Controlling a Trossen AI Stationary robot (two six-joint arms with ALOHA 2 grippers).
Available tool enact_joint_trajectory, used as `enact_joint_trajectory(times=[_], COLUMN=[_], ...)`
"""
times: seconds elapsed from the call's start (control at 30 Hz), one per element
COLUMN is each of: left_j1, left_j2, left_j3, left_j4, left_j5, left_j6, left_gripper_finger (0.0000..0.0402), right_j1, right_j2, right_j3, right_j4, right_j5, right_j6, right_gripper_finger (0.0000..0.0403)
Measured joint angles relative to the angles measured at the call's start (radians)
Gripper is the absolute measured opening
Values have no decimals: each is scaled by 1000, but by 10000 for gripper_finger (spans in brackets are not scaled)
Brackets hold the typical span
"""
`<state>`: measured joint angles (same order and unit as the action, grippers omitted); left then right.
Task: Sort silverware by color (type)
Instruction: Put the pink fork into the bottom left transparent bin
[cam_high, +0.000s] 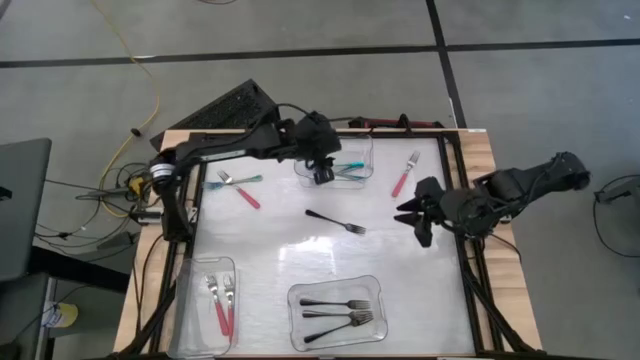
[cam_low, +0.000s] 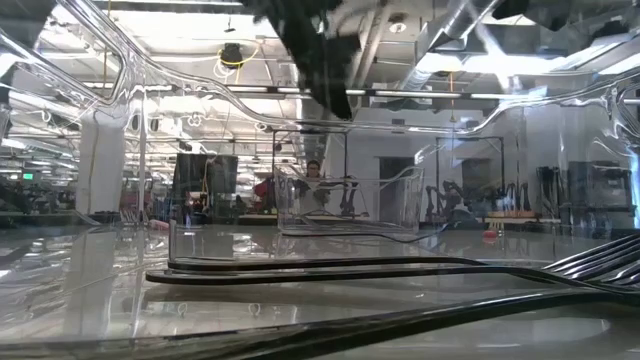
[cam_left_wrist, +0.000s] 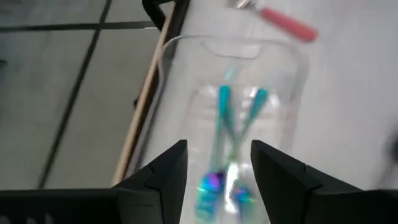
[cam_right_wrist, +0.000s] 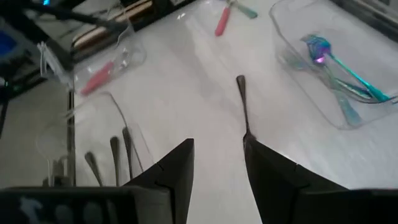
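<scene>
surface: glossy white table (cam_high: 280, 260) | room: grey floor (cam_high: 520, 25) | left pincer (cam_high: 322, 172), right pincer (cam_high: 412, 213): both parted, empty

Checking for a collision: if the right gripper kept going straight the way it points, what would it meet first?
Probably the lone black fork on the table; it lies ahead of the open right gripper.

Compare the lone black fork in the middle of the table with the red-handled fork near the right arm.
The black fork is dark all over; the red-handled fork has a red handle and silver tines. The black fork lies mid-table, nearly crosswise; the red-handled fork lies farther back, steeply angled. Both lie loose on the table, outside any bin.
</scene>
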<state>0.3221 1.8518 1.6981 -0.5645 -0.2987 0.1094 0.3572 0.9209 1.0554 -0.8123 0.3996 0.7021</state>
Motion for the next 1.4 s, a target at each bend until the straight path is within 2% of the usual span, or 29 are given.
enact_joint_trajectory(times=[0.13, 0.3, 0.37, 0.53, 0.73, 0.83, 0.93, 1.03, 1.17, 1.3, 1.4], left_j1=[-53, -140, -193, -355, -541, -603, -639, -654, -656, -640, -620], left_j2=[-78, -184, -219, -302, -407, -513, -650, -804, -974, -1047, -1045], left_j3=[0, 0, 0, 0, -33, -137, -294, -477, -718, -921, -1019], left_j4=[-70, -133, -152, -236, -331, -321, -247, -101, 183, 455, 580], left_j5=[27, 191, 213, 157, -31, -70, -72, -64, -34, 56, 124], left_j6=[-180, -360, -388, -384, -325, -306, -327, -335, -353, -349, -380], left_gripper_finger=[162, 162, 162, 162, 162, 162, 162, 162, 162, 162, 162], right_j1=[35, 64, 64, 30, -24, -54, -91, -131, -172, -190, -190], right_j2=[26, 54, 58, 63, 74, 96, 135, 190, 268, 359, 422], right_j3=[0, 0, 0, 0, 0, 0, 0, 1, 1, 2, 1], right_j4=[1, 10, 9, 42, 112, 191, 294, 388, 478, 535, 534], right_j5=[2, 20, 21, 29, 30, 30, 30, 28, 2, -67, -118], right_j6=[-3, -36, -68, -109, -109, -109, -101, -77, -75, -82, -77], right_gripper_finger=[166, 166, 166, 166, 166, 166, 166, 166, 166, 166, 166])
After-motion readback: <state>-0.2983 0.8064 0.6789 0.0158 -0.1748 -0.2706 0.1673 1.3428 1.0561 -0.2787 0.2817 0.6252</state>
